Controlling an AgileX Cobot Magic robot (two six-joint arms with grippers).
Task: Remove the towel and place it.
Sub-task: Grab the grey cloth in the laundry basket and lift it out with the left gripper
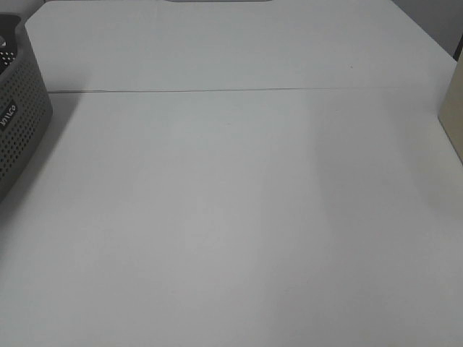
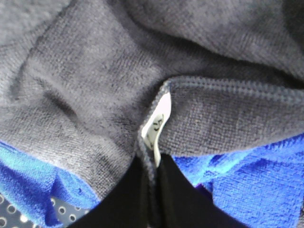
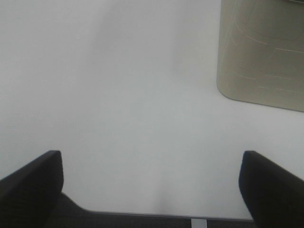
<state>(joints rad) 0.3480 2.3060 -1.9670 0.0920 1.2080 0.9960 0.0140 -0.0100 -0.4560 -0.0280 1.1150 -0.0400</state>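
Surface: white table (image 1: pixel 231 217), seam running across its far part.
Left edge: grey perforated basket (image 1: pixel 22 123).
Task item: dark terry towel (image 2: pixel 95 71), bunched over blue cloth (image 2: pixel 256 180).
Left arm: left gripper (image 2: pixel 153 166) clamped on the towel hem, just beside white tag (image 2: pixel 156 126).
Right arm: right gripper (image 3: pixel 149 159) spread wide above the table, near beige container (image 3: pixel 261 52).

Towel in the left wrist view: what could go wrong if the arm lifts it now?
1. The left gripper pinches the towel only at its hem, beside the tag; so thin a grip may slip.
2. The blue cloth lies under the towel and may be dragged out with it.
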